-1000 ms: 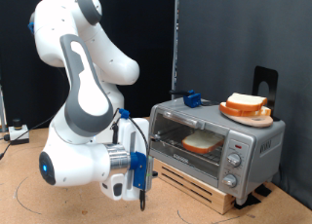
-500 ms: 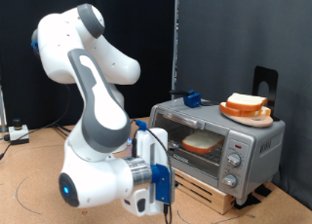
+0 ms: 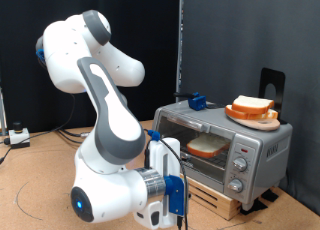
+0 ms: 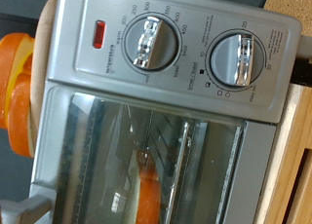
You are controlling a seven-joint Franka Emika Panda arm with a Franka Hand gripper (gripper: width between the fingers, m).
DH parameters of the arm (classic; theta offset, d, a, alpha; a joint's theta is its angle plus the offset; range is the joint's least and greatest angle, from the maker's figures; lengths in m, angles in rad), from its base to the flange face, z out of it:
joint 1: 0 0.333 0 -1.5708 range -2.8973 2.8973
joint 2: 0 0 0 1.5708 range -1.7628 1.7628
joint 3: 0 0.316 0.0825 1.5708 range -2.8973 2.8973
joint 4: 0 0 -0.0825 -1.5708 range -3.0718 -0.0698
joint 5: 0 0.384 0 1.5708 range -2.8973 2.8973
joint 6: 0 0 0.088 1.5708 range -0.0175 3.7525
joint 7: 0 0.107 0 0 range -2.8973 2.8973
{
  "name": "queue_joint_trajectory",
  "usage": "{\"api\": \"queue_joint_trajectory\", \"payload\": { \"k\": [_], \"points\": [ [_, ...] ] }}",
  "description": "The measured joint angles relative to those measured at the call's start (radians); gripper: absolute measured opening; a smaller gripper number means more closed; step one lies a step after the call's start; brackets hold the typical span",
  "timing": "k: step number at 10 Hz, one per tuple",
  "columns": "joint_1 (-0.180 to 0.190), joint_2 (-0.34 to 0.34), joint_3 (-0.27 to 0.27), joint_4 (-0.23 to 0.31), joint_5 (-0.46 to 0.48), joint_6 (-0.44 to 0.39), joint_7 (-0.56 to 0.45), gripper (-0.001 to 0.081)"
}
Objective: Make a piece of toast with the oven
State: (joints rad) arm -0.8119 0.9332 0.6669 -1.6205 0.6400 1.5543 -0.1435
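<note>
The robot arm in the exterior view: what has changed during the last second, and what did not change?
The arm swung toward the exterior view's right and bottom, bringing the gripper lower, in front of the oven. Nothing was grasped or released. The oven door stayed closed, one slice inside, two more on the plate.

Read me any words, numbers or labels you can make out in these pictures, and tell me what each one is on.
Only a little can be read for certain.
Oven control panel: small print rings both knobs, including 300 and 400 on one.
Red indicator on the panel: no legible text.
Exterior view: oven front markings too small to read.
Robot arm: no visible lettering.
The gripper's fingers show in neither view.
</note>
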Motion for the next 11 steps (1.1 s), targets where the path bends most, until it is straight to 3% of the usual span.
{"api": "queue_joint_trajectory", "payload": {
  "k": [3, 6, 11],
  "points": [
    [0.079, 0.074, -0.004, 0.046, -0.022, 0.017, 0.002, 0.0809],
    [0.15, 0.117, -0.003, 0.06, -0.019, 0.046, 0.015, 0.0809],
    [0.216, 0.138, -0.002, 0.049, 0.01, 0.109, 0.021, 0.0809]
  ]
}}
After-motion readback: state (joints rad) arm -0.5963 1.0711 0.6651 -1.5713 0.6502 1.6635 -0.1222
